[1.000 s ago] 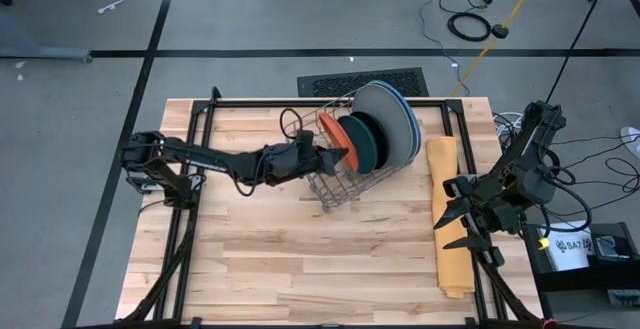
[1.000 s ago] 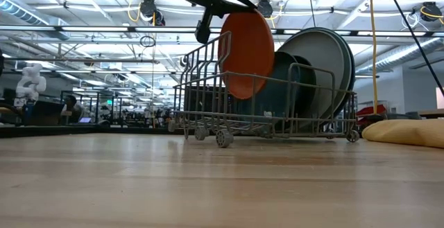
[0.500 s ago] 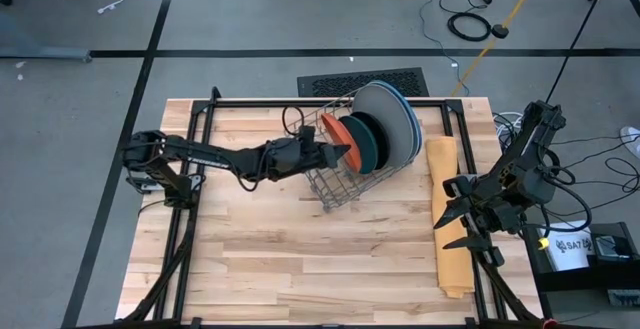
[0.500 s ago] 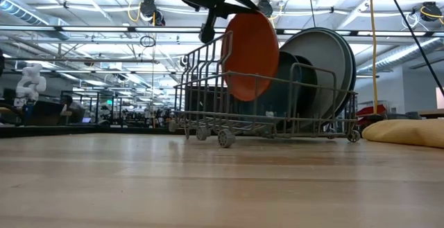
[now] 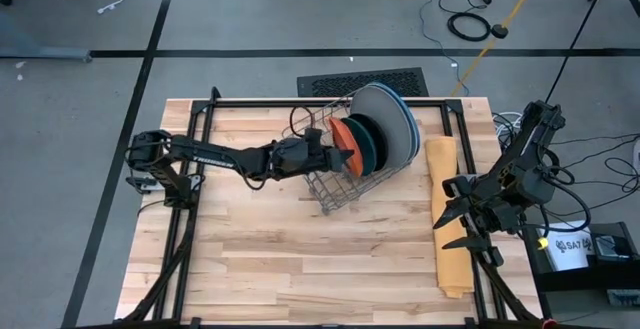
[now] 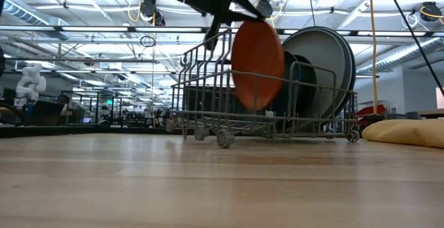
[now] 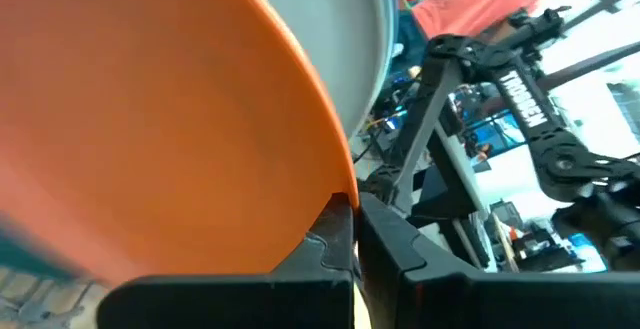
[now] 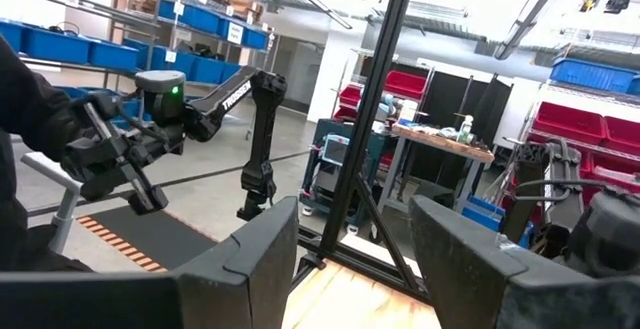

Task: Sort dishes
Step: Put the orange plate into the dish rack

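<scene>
Since a second ago we see the left gripper (image 5: pixel 335 152) carry the orange plate (image 6: pixel 257 65) farther into the grey wire rack (image 6: pixel 208 110), closer to the plates already standing there. Its fingers are clamped on the plate's rim, and the plate stands on edge, just beside the teal plate (image 5: pixel 362 145). Behind it the black plate (image 5: pixel 372 140), then the large grey plate (image 6: pixel 325 58) and the blue ones stand upright in the rack. The right gripper (image 5: pixel 458 227) waits at the table's right edge, over the yellow-orange folded cloth (image 5: pixel 445 204), its fingers spread apart.
</scene>
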Robot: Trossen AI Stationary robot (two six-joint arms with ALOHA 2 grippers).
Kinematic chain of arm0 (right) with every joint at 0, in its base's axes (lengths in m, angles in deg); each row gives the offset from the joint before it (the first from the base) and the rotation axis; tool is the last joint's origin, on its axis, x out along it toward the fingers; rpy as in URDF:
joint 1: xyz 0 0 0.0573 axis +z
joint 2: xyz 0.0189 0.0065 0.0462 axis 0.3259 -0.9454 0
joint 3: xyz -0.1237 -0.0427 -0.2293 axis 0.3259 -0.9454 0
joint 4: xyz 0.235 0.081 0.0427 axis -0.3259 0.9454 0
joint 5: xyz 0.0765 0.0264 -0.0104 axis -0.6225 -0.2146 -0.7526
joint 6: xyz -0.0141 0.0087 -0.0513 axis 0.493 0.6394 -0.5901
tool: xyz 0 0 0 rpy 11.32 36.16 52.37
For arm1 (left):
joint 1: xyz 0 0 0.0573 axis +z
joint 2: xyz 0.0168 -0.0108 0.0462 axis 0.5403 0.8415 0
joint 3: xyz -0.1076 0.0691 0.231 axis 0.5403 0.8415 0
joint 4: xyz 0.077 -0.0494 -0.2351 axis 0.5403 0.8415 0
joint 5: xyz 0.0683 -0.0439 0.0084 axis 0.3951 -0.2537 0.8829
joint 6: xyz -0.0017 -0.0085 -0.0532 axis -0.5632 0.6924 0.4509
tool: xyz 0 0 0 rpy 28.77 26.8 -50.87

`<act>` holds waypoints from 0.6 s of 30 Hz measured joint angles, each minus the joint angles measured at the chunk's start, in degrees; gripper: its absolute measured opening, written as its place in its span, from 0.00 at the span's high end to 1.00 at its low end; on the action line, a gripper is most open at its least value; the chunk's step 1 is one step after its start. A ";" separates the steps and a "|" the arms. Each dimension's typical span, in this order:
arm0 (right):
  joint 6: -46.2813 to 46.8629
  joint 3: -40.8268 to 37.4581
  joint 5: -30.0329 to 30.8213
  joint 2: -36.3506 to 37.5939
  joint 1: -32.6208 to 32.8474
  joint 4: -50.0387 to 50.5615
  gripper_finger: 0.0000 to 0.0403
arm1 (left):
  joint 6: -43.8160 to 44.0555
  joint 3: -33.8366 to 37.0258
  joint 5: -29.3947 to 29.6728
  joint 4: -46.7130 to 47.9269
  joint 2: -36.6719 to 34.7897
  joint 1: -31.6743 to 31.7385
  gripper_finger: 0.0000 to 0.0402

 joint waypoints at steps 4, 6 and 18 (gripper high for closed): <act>0.07 0.00 -0.01 0.00 0.00 0.10 0.54 | 1.19 0.00 0.01 0.85 0.97 -0.23 1.00; 0.04 0.00 -0.02 0.02 0.02 0.20 0.54 | 1.22 0.00 0.54 0.59 1.48 -0.59 1.00; 0.13 0.00 0.00 0.02 0.02 1.09 0.54 | -4.04 -0.02 3.65 -8.27 1.41 -1.86 1.00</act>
